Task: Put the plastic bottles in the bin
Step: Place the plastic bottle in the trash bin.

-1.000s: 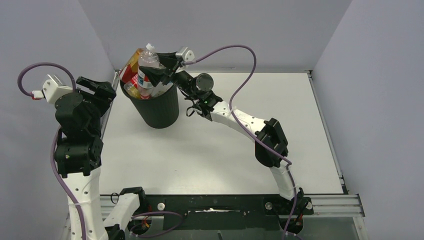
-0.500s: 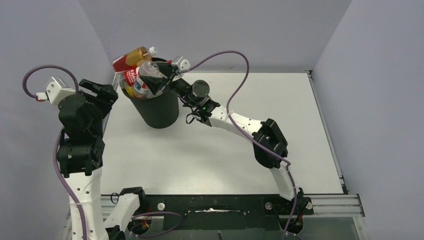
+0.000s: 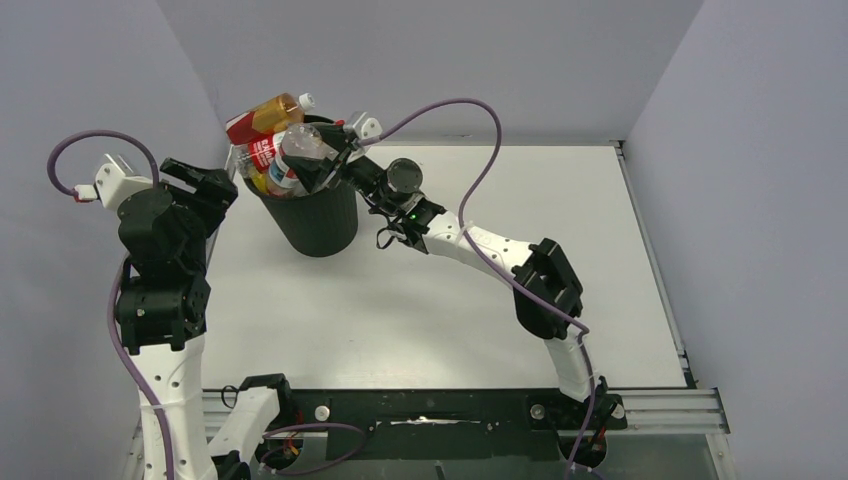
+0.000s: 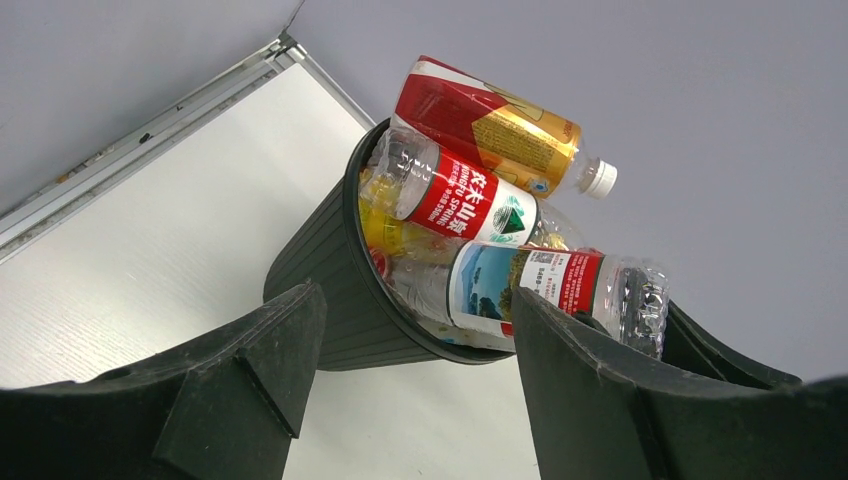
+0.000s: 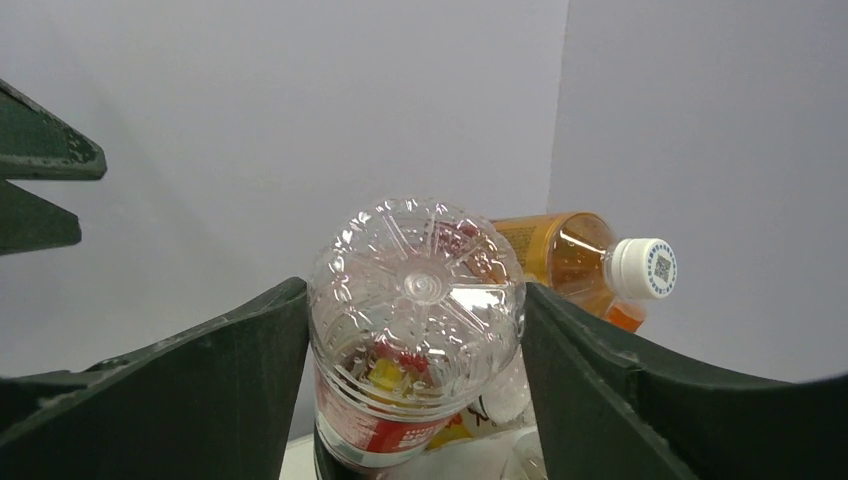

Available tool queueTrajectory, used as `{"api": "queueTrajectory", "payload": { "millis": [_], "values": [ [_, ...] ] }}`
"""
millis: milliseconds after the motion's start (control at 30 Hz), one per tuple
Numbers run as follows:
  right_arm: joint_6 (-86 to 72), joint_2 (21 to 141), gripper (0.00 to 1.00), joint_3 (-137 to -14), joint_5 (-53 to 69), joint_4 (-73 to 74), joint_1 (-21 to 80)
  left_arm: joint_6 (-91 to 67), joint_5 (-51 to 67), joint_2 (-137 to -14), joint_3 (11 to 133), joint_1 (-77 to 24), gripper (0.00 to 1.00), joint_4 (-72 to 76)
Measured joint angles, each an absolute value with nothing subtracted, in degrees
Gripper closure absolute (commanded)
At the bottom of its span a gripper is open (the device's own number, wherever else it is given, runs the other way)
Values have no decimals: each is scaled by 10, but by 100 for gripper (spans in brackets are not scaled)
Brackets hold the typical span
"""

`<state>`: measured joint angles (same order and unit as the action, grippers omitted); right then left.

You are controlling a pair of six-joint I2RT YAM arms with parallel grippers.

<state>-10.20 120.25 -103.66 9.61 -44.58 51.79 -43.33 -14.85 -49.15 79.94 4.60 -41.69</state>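
Starting on the left: the left arm [image 3: 160,250] stands nearly straight up from its base, with white sleeves and chunky black joints. It's folded over at the top so the left gripper [image 3: 218,187] points across at the bin. The matte black fingers are spread apart with nothing between them, near the rim but not touching it. A purple cable [image 3: 95,133] arcs above the wrist.

The bin [image 3: 322,225] sits in the far left corner of the white table [image 3: 450,300]. It's round black plastic with vertical ribs down the outside, narrower at the bottom, and has a rolled lip. It's heaped over the rim. I count three bottles lying on top:

- an amber bottle [image 4: 500,130] with a red and gold wrap and a white ribbed cap, highest on the pile and jutting past the rim
- a crinkly clear red-label bottle [image 4: 455,195] under it
- a clear blue-and-white-label bottle [image 4: 530,285], lowest and on its side

One yellow bottle [image 4: 385,235] pokes through below. Anything deeper is hidden.

The right arm [image 3: 545,285] rises from its base, bends at a black elbow and stretches back-left to the top of the bin. The right gripper [image 3: 310,158] straddles the blue-and-white one, with a finger tight beside each side of its moulded, petal-shaped base. Can't tell if it's actually squeezing or just sitting alongside.
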Motion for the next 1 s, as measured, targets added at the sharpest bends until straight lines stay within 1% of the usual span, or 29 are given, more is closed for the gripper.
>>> {"api": "queueTrajectory", "payload": {
  "millis": [100,300,467,500,567,867,1000],
  "values": [
    [-96,1198,16,-1034,94,-428,517,-434,-147,-491,797,46,32,-412],
    [-92,1195,11,-1031,92,-403,517,-437,-146,-491,793,46,32,-408],
    [-91,1191,3,-1031,92,-390,517,-439,-145,-491,793,46,32,-405],
    [-91,1189,0,-1030,91,-387,517,-440,-145,-491,793,46,32,-405],
    [-91,1182,2,-1026,91,-380,517,-441,-145,-490,791,46,32,-403],
    [-90,1126,2,-998,90,-368,517,-444,-144,-484,782,46,32,-401],
    [-88,1080,2,-962,86,-366,517,-442,-151,-485,782,46,28,-401]
  ]
}}
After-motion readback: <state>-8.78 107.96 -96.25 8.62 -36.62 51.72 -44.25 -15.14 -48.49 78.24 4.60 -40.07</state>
